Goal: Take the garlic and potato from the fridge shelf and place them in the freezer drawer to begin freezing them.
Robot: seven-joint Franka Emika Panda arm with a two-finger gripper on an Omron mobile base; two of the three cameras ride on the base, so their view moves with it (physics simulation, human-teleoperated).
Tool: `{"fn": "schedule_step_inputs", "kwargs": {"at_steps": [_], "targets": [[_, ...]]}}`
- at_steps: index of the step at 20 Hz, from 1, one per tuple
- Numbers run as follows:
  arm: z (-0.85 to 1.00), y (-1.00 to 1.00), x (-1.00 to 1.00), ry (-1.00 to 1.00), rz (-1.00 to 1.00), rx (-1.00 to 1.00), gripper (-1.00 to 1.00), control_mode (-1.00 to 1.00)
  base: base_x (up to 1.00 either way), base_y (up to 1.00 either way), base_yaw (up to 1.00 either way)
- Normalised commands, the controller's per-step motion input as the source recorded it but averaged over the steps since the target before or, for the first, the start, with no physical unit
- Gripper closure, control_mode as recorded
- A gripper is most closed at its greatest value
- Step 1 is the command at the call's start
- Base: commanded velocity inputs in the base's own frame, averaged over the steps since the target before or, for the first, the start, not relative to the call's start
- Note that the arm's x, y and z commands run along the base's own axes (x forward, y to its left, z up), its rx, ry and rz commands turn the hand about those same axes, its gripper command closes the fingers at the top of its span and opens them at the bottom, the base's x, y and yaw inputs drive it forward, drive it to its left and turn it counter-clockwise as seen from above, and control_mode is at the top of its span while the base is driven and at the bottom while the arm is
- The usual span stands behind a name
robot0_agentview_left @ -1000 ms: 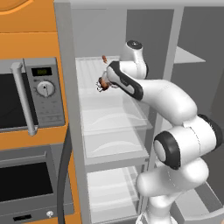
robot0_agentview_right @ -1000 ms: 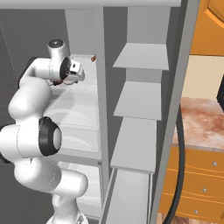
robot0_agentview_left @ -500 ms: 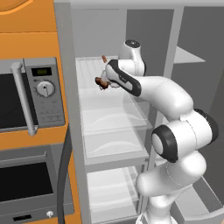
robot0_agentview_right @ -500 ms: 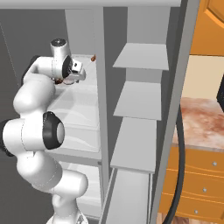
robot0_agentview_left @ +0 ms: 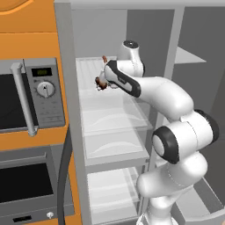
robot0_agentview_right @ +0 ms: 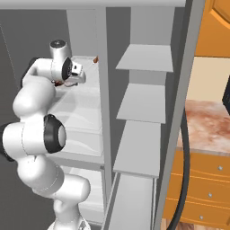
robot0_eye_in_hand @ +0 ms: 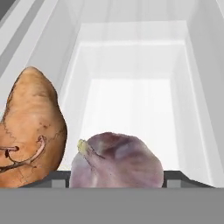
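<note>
Looking over the arm from the left base view, you see the gripper (robot0_agentview_left: 101,83) reaching into the fridge at the top shelf (robot0_agentview_left: 90,70), with a small brown lump, the potato (robot0_agentview_left: 100,82), right at its tip; a tiny orange-red piece (robot0_agentview_left: 104,58) lies further back on the same shelf. From here you cannot tell how wide the jaws stand or what they touch. To your left stands an orange cabinet with a microwave (robot0_agentview_left: 30,94), and clear bins (robot0_agentview_left: 116,121) sit below the shelf. In the right base view the hand (robot0_agentview_right: 67,81) is again at the shelf (robot0_agentview_right: 87,72), a dark reddish bit showing just under it, and the orange-red piece (robot0_agentview_right: 95,59) lies beyond, near the back. Grey shelves (robot0_agentview_right: 146,96) fill the next compartment, and a wooden cabinet with a stone counter (robot0_agentview_right: 202,121) stands to the right. In the hand view the garlic (robot0_eye_in_hand: 116,162) sits dead centre between the finger tips (robot0_eye_in_hand: 59,179), close against the camera, its stem tip pointing up and left. The potato (robot0_eye_in_hand: 30,129) stands just beside it on the left, touching or nearly so. The jaws look partly closed around the garlic, but you cannot tell whether they actually grip it. The white shelf (robot0_eye_in_hand: 131,100) runs away behind both.
</note>
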Motion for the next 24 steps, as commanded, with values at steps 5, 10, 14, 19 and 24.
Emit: {"fn": "schedule_step_inputs", "kwargs": {"at_steps": [5, 10, 14, 19, 24], "targets": [[0.13, -0.13, -0.68, -0.29, 0.0, 0.0, 1.0, -1.0, 0.0, 0.0, 0.0], [0.25, -0.53, -0.97, -0.3, 0.0, 0.0, 1.0, -1.0, 0.0, 0.0, 0.0], [0.0, -0.32, -1.0, -0.12, 0.0, 0.0, 1.0, -1.0, 0.0, 0.0, 0.0], [0.0, -0.18, -0.97, -0.05, 0.0, 0.0, 1.0, -1.0, 0.0, 0.0, 0.0], [-0.1, 0.0, -0.27, 0.15, 0.0, 0.0, 1.0, -1.0, 0.0, 0.0, 0.0]]}}
